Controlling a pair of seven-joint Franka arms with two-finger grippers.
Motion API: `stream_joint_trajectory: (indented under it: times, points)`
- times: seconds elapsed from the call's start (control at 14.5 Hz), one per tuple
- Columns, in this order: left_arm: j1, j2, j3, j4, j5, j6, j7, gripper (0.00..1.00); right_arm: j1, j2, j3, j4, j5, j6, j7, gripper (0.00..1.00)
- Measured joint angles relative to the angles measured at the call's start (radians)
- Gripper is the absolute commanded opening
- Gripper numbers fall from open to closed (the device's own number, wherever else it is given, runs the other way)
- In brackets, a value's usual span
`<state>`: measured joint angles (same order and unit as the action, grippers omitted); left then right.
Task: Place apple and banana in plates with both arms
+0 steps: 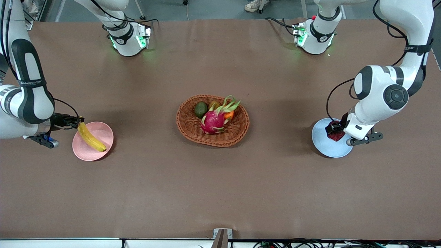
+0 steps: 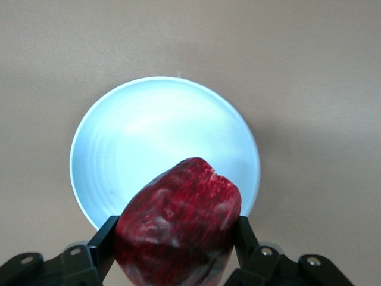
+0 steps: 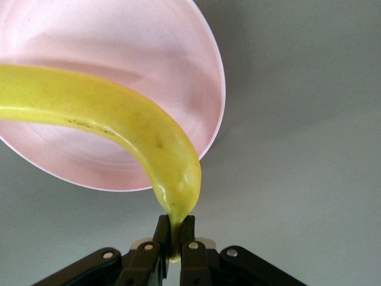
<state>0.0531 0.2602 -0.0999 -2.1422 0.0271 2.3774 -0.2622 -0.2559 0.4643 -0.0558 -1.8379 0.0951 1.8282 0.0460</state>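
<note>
Tools clamped, my right tool (image 3: 171,237) dangles the banana (image 1: 90,137) by its stem over the pink plate (image 1: 103,131); my left tool (image 2: 174,238) grips the apple (image 2: 178,226) above the blue plate (image 2: 149,137), ready to release.

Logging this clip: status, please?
Left gripper shut on dark red apple over light blue plate. Right gripper shut on yellow banana over pale pink plate. Nothing obstructing.
</note>
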Motion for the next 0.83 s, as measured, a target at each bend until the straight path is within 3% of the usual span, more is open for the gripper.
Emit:
stream_joint_trajectory:
  times: [0.07,0.14,0.55,0.62,0.69,0.83]
  points:
    - [0.015,0.021,0.0,-0.011,0.001,0.036,0.016,0.53,-0.002,0.0,0.0,0.003,0.0,0.0,-0.001,0.87]
    - [0.027,0.044,0.0,-0.017,0.001,0.069,0.027,0.53,-0.002,0.0,0.001,0.006,0.0,0.0,-0.002,1.0]
    - [0.037,0.114,-0.001,-0.018,0.002,0.136,0.031,0.58,-0.002,-0.001,0.012,0.096,0.0,-0.052,-0.055,1.0]
    - [0.037,0.114,-0.001,-0.018,0.002,0.136,0.031,0.73,-0.001,-0.002,0.016,0.142,0.0,-0.088,-0.063,1.0]
    - [0.037,0.114,-0.001,-0.018,0.002,0.136,0.031,0.98,0.003,-0.005,0.021,0.197,-0.001,-0.124,-0.071,1.0]
    - [0.037,0.114,-0.001,-0.016,0.002,0.136,0.031,1.0,0.032,-0.019,0.029,0.287,-0.016,-0.176,-0.075,1.0]
